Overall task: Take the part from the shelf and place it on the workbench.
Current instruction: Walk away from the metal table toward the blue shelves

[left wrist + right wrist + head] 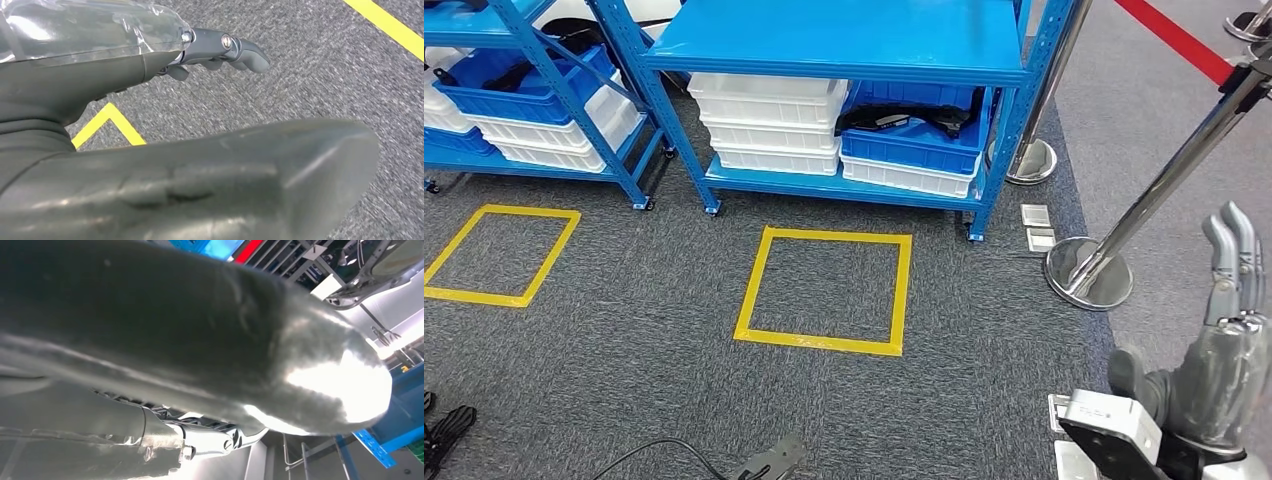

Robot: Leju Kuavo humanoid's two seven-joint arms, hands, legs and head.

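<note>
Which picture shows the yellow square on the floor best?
The head view: the whole yellow square lies on the grey carpet in front of the blue shelf. The left wrist view shows only bits of yellow tape behind the left hand. The right wrist view points upward instead.

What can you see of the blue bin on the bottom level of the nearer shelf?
The blue bin is a plastic crate sitting on a white bin at the right of the blue shelf's bottom level. It sits level, beside a stack of white bins. Black parts, with what look like straps, lie inside. Neither hand touches it.
</note>
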